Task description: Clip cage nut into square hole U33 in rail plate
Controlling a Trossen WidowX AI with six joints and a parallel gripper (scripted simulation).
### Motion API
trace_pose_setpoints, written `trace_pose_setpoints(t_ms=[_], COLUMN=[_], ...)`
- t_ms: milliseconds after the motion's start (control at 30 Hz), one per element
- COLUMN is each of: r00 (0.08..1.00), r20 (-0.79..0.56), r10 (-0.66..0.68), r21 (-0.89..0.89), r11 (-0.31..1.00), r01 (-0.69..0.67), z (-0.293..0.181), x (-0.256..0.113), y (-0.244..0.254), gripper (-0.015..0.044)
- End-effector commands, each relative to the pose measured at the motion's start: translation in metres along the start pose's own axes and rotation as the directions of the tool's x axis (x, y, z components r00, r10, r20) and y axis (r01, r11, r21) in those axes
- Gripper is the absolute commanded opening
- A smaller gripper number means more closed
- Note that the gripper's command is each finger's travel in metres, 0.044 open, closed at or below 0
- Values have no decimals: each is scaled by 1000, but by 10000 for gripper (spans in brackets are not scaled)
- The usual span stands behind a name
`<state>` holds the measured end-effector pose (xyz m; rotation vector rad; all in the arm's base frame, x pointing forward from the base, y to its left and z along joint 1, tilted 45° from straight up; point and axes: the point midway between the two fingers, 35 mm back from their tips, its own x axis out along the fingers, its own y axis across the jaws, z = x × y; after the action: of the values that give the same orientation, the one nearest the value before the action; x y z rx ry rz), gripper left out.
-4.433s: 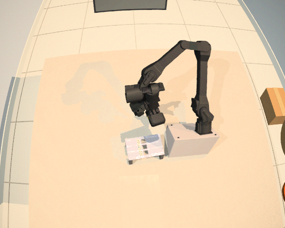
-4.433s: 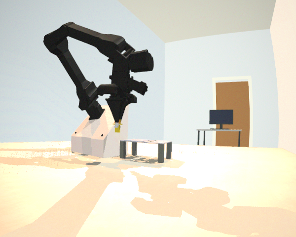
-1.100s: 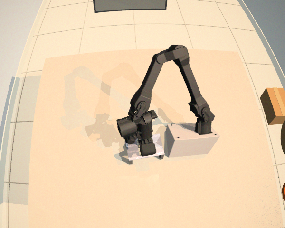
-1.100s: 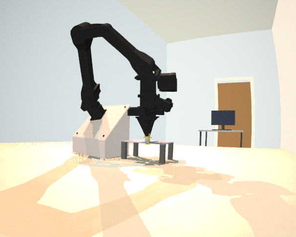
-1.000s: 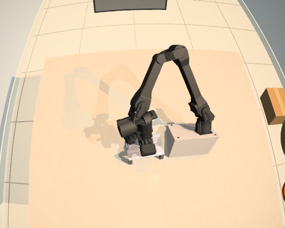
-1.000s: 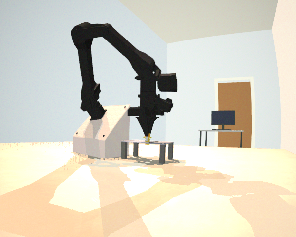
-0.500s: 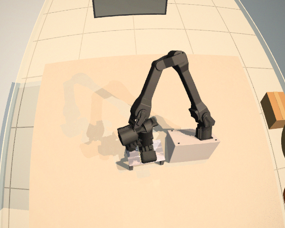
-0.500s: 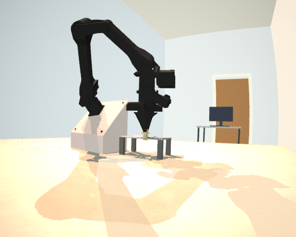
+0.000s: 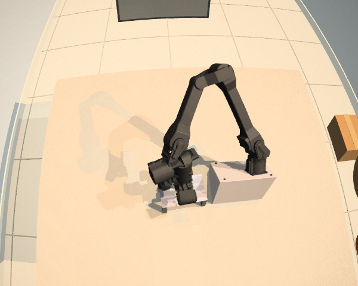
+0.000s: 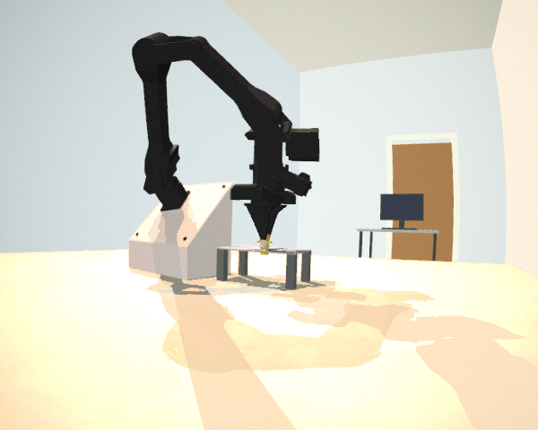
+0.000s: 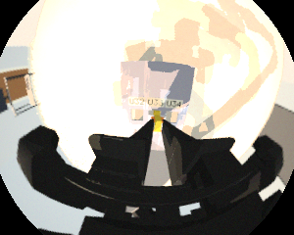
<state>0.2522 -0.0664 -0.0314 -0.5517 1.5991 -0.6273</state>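
The cage nut (image 10: 264,245) (image 11: 158,120) is hidden from the top view by the arm, shows at the rail plate (image 9: 200,194) (image 10: 232,249) (image 11: 132,80) in the exterior view, and in the wrist view sits squeezed in the gripper (image 10: 264,239) (image 11: 158,122) near U33, wanting a straight, gentle push before release.

Top and exterior views both show the whole arm.
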Motion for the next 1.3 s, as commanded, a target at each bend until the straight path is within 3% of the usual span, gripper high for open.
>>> trace_pose_setpoints(t_ms=[0,1267], r00=[1000,999], r20=[3,3], r10=[-12,-32], r21=[1,1], r11=[1000,999], r01=[12,32], z=[0,0], x=[-1,0], y=[1,6], gripper=[29,29])
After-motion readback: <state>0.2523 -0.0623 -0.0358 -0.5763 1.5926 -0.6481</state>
